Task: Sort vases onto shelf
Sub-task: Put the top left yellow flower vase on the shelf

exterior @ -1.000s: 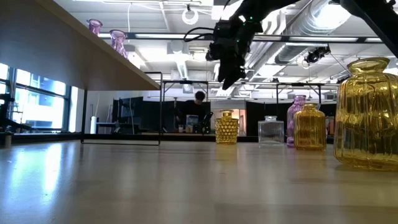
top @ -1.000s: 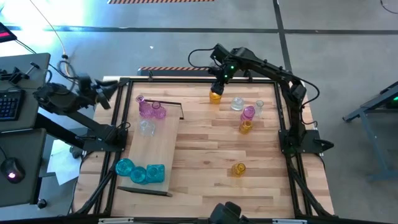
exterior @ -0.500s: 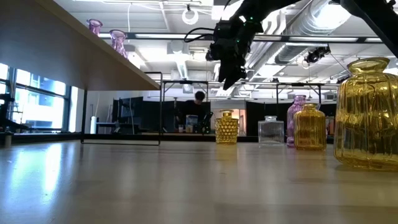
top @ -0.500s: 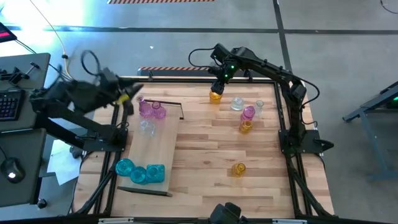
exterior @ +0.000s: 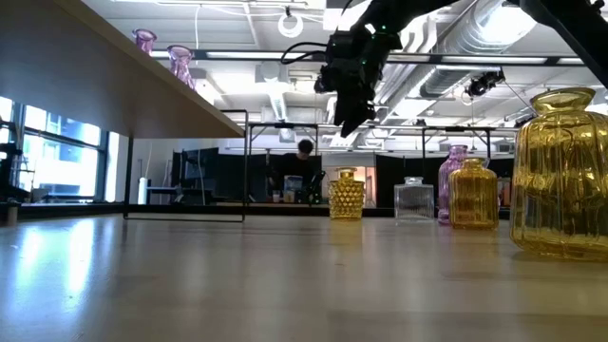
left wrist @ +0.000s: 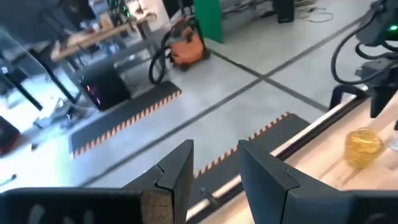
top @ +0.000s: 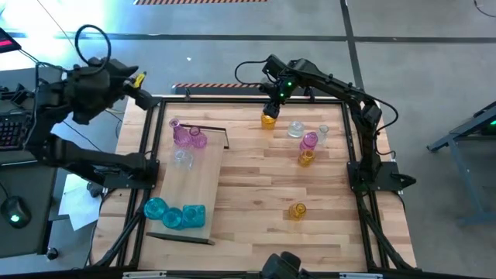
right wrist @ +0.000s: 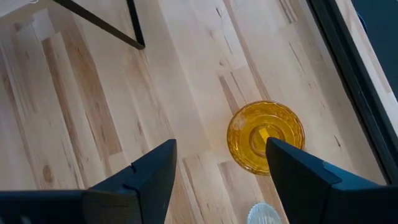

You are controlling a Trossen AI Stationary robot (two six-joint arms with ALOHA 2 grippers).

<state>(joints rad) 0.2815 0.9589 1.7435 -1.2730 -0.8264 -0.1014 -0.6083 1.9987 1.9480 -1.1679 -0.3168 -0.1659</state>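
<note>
Right tool (top: 270, 107) hangs over the yellow vase (top: 268, 119) at the surface's (top: 256, 182) far edge, fingers spread, holding nothing. Left tool (top: 139, 80) is off the surface beyond the shelf's (top: 186, 186) far end, open, empty.

This is a robotics lab in an industrial hall. The butcher-block bench (top: 256, 178) stands on a grey concrete floor (top: 232, 46) with hazard-striped tape (top: 205, 86) at 12 o'clock, a keyboard (top: 12, 130) at 9 o'clock, and exposed ceiling ducts (exterior: 494, 24) overhead.
</note>
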